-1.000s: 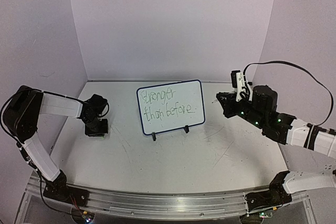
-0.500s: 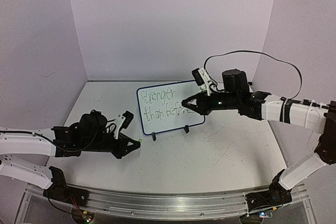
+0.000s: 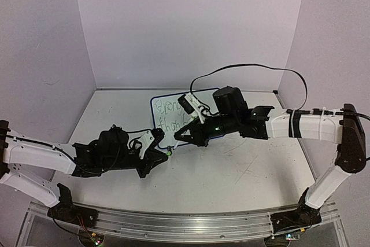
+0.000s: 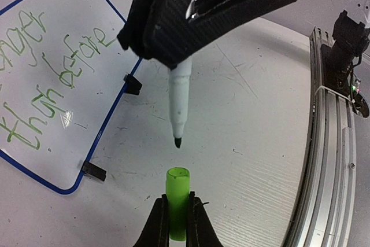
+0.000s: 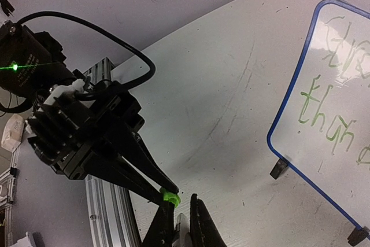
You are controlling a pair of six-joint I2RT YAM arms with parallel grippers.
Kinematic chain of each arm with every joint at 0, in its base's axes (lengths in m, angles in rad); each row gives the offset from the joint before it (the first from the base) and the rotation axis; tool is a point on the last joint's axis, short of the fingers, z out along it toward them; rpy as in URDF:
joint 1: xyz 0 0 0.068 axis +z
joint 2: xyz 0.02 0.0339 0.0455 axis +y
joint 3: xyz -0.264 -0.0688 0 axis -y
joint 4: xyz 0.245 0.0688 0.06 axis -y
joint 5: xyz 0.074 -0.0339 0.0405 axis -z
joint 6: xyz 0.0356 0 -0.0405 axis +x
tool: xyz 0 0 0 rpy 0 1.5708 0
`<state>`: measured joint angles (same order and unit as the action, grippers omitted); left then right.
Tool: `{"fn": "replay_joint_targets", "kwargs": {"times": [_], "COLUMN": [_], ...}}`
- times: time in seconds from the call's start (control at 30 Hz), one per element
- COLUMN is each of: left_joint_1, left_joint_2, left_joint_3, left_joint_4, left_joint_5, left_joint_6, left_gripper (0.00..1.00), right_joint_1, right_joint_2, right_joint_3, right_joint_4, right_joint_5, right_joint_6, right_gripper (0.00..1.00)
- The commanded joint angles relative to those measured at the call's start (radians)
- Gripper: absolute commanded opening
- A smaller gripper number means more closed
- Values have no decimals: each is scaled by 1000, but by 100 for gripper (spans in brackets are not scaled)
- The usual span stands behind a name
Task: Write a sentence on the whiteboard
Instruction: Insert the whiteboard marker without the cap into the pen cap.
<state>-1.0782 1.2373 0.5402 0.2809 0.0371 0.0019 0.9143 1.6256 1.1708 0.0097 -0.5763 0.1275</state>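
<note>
1 whiteboard [image 4: 40, 93] stands on 2 black feet [image 4: 132, 84] mid-bench [image 3: 243, 172], beyond both grippers. 1 sentence [image 4: 58, 67] on it, 2 green lines; the lower reads "than before". 1 pen [image 4: 180, 99], uncapped, clamped in right gripper [image 5: 180, 209], tip down. 1 green cap [image 4: 177, 183] clamped in left gripper [image 4: 178, 203], open end up, just under pen tip, not touching.
</note>
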Motion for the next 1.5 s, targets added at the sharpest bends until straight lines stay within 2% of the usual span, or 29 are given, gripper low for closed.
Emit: {"fn": "replay_joint_targets", "kwargs": {"times": [0.0, 0.33, 0.47, 0.77, 1.47], "left_joint_1": [0, 0, 0, 0, 0], "left_joint_2": [-30, -29, -22, -36, -58], "left_joint_3": [-20, -27, -20, -22, -35], "left_joint_4": [67, 65, 65, 64, 65], "left_joint_5": [-27, -28, -28, -28, -28], "left_joint_6": [46, 43, 44, 39, 29], "left_gripper": [0, 0, 0, 0, 0], "right_joint_1": [12, 11, 17, 26, 35], "right_joint_2": [25, -3, 16, 38, 69], "right_joint_3": [46, 29, 35, 16, 15], "right_joint_4": [12, 50, 71, 140, 138], "right_joint_5": [1, 10, -47, -45, -17], "right_joint_6": [-4, 22, 47, 92, 93], "right_gripper": [0, 0, 0, 0, 0]}}
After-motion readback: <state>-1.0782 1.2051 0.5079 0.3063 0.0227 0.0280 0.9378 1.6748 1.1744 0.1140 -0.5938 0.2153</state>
